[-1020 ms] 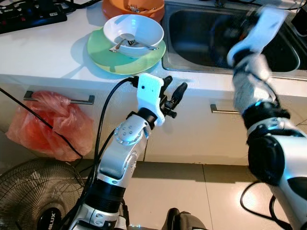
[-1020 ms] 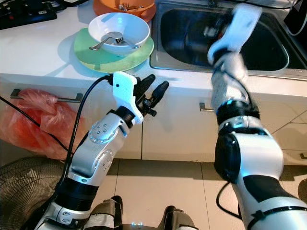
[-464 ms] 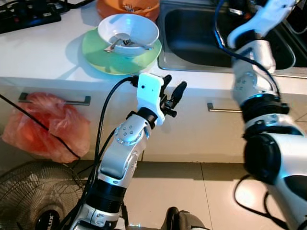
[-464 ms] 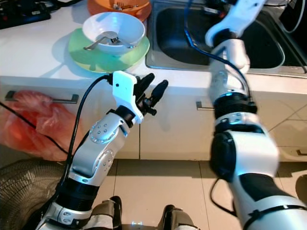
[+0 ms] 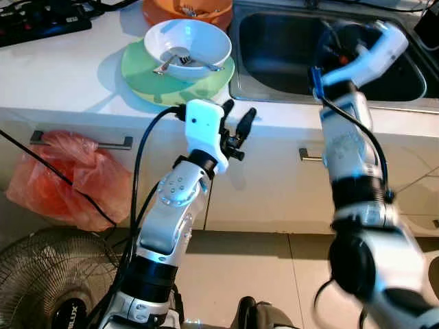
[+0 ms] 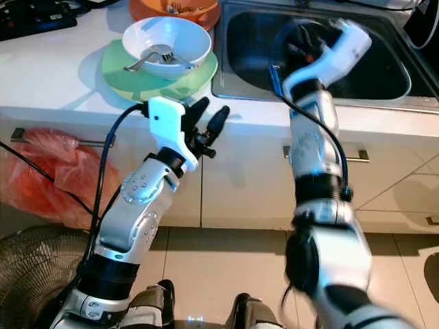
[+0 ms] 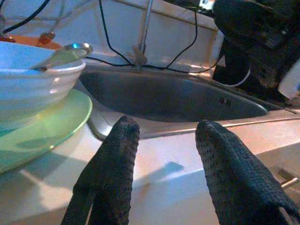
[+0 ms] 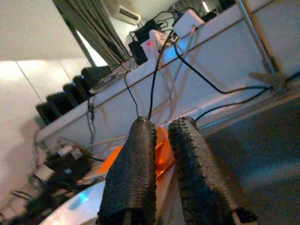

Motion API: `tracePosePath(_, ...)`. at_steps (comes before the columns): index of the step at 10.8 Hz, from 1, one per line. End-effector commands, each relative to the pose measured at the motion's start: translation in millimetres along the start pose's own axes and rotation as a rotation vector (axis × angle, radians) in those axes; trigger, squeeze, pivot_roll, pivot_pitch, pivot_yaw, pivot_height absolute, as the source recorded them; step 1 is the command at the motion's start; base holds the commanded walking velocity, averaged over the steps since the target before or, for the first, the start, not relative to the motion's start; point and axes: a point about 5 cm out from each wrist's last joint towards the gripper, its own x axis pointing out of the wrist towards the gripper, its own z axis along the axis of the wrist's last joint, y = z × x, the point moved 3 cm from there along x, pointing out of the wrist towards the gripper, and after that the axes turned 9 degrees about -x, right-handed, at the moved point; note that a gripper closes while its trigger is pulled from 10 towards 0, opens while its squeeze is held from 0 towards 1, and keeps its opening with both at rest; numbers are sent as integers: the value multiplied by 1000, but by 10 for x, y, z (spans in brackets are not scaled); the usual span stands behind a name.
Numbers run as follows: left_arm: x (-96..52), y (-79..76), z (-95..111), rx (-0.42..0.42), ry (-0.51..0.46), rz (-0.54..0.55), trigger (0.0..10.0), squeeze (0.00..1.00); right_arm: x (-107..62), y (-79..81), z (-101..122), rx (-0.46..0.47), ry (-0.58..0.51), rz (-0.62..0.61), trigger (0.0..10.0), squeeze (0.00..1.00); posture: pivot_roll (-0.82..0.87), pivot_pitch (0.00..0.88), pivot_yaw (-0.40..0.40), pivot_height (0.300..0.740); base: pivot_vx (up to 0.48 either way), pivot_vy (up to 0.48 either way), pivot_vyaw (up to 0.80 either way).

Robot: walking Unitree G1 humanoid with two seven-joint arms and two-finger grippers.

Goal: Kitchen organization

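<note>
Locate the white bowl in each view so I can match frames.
Left eye view: white bowl at upper left, on the green plate.
Right eye view: upper left, same plate, left of the sink.
Left wrist view: at the left edge, beyond the left gripper.
Right wrist view: cannot make it out.
Shared landmark: the sink.

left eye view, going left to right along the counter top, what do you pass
green plate carrying the white bowl with cutlery → left gripper at the counter edge → steel sink → right arm's white wrist over the sink
</note>
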Motion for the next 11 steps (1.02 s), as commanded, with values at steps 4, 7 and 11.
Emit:
tracePosePath(4,-46,18,70,50,-69,23,10000,0,-444,175,-179,216,65,95,10000,0,194,215,-79,740,0,0,0)
tracePosePath(7,-103,150,125,62,-122,93,10000,0,-734,260,-319,233,146,162,10000,0,189,208,-73,740,0,0,0)
tracePosePath(11,-181,221,71,72,-115,119,10000,0,-872,-8,-336,-148,185,17,10000,0,177,190,-59,740,0,0,0)
